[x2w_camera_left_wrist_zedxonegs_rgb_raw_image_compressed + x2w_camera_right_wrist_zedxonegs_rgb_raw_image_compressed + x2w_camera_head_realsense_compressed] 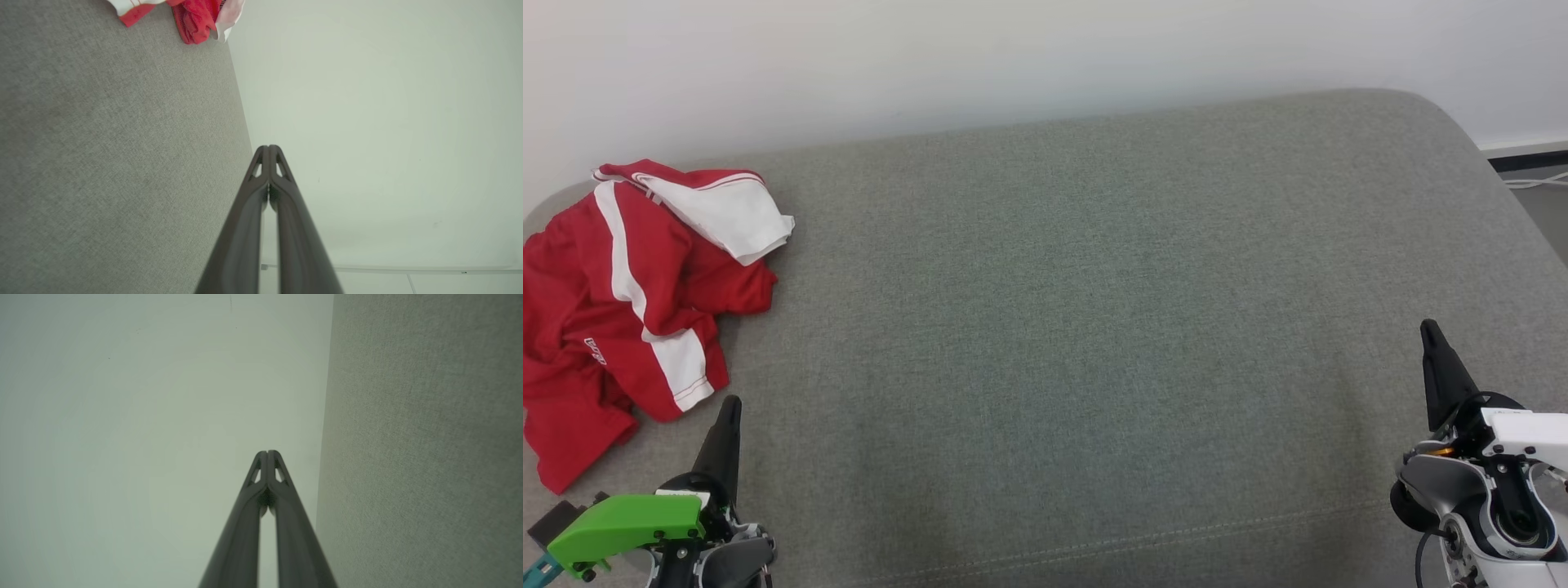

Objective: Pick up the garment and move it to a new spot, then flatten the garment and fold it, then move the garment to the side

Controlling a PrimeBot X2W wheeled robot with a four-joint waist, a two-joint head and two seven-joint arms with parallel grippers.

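On the grey cushion [1094, 327], at its left edge, the red-and-white garment [629, 310] lies crumpled, where a clumsy snatch could push it off, since the left gripper [731, 406] and right gripper [1429, 331] are both closed and empty

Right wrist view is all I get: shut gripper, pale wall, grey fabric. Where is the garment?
Observer: The red and white shirt lies crumpled at the far left of the grey upholstered surface, in the head view.
Operator: Does a gripper hold it?
Observer: No. The left gripper is shut on nothing, near the shirt's front edge but apart from it.
Operator: And mine?
Observer: The right gripper hovers at the surface's right side, far from the shirt.
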